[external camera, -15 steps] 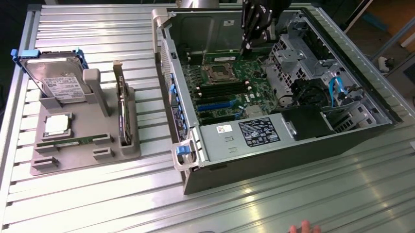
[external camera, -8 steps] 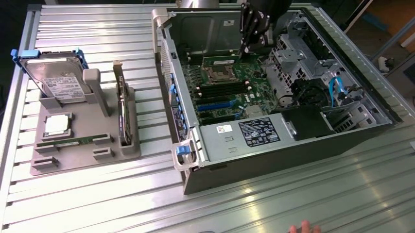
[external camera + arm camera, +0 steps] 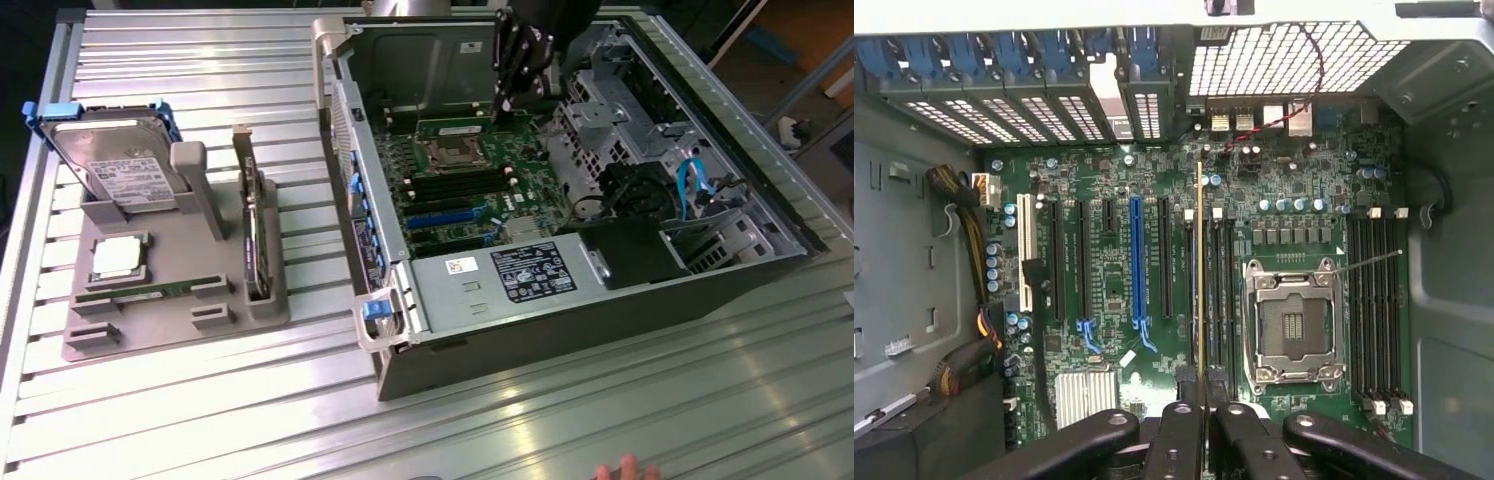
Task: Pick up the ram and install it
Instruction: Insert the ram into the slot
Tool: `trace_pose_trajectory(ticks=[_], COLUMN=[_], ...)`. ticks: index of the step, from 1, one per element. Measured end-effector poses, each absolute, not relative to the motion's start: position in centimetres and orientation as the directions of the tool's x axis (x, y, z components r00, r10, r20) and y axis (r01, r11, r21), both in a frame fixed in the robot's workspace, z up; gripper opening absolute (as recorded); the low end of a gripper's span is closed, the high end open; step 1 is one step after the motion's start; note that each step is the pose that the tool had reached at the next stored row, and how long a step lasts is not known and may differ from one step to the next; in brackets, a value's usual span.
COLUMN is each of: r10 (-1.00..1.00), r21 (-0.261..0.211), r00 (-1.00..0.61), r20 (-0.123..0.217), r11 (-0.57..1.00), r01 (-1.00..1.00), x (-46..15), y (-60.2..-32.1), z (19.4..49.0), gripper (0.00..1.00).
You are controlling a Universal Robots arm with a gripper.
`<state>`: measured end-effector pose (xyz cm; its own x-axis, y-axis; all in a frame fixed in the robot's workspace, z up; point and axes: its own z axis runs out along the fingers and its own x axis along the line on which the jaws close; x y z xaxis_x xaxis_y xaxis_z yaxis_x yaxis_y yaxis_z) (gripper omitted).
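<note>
My gripper is shut on the ram, a thin stick seen edge-on as a narrow yellowish line between the two black fingers. The stick hangs above the green motherboard, in line with the dark memory slots beside the open processor socket. I cannot tell whether its lower edge touches a slot. In the exterior view my gripper reaches down into the open computer case, over the upper part of the board.
A grey holder at the exterior view's left carries a hard drive, a silver chip, an upright card and a narrow green board. Cables and a drive cage crowd the case's far side. A person's fingertips show at the bottom edge.
</note>
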<state>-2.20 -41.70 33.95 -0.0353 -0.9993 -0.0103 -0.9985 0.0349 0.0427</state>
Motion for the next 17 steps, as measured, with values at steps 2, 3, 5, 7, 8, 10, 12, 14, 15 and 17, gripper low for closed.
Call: trace_pose_trajectory(ticks=[2, 3, 5, 7, 8, 10, 12, 14, 15, 17], r10=[-0.999, -0.999, -0.999, -0.999, -0.999, -0.999, -0.999, -0.999, -0.999, -0.999], r21=[0.043, 0.043, 0.043, 0.043, 0.043, 0.043, 0.043, 0.042, 0.042, 0.042], r00=[-0.035, -0.035, -0.035, -0.035, -0.035, -0.035, -0.035, -0.035, -0.035, -0.035], r20=[-0.011, -0.010, -0.010, -0.010, -0.010, -0.010, -0.010, -0.010, -0.010, -0.010], r11=[0.035, 0.035, 0.035, 0.035, 0.035, 0.035, 0.035, 0.035, 0.035, 0.035], r01=[-0.998, -0.998, -0.998, -0.998, -0.998, -0.998, -0.998, -0.999, -0.999, -0.999], x=[-2.0, -1.8, -1.5, -1.0, -0.9, -0.9, -0.9, -0.9, -0.9, -0.9], y=[-41.7, -41.7, -41.7, -41.7, -41.7, -41.7, -41.7, -41.7, -41.7, -41.7], z=[33.9, 33.9, 34.0, 33.9, 33.9, 33.9, 33.9, 33.8, 33.6, 33.4], gripper=[0.12, 0.12, 0.12, 0.12, 0.12, 0.12, 0.12, 0.12, 0.12, 0.12])
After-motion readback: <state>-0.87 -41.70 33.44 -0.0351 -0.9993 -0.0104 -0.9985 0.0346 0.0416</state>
